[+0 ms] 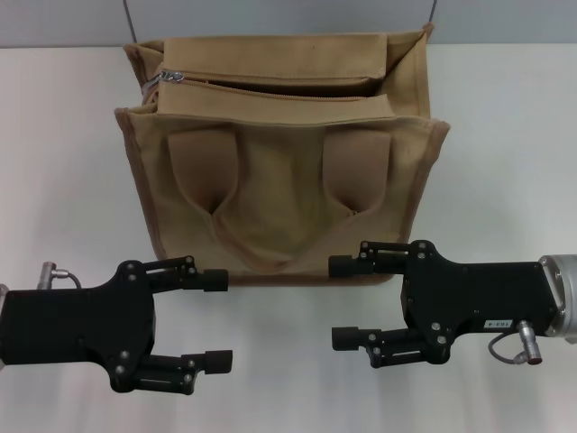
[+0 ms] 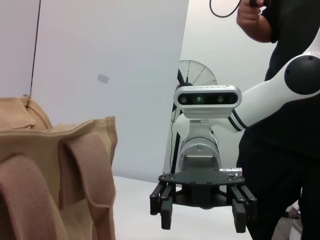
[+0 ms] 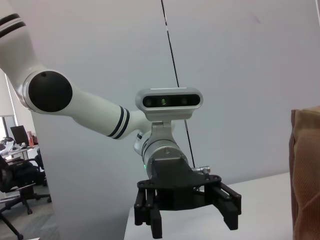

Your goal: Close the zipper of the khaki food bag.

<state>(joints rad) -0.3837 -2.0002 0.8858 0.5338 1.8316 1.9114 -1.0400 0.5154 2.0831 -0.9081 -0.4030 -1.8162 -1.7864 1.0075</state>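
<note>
The khaki food bag stands upright on the white table, its two strap handles hanging down its front. The zipper runs across its top and gapes open, with the silver slider at the bag's left end. My left gripper is open and empty, in front of the bag's lower left corner. My right gripper is open and empty, in front of the bag's lower right. The left wrist view shows the bag and the right gripper. The right wrist view shows the left gripper and the bag's edge.
The white table stretches to both sides of the bag. A grey wall stands behind it. A person in black and a fan are beyond the table on the right side. An office chair is off to the left.
</note>
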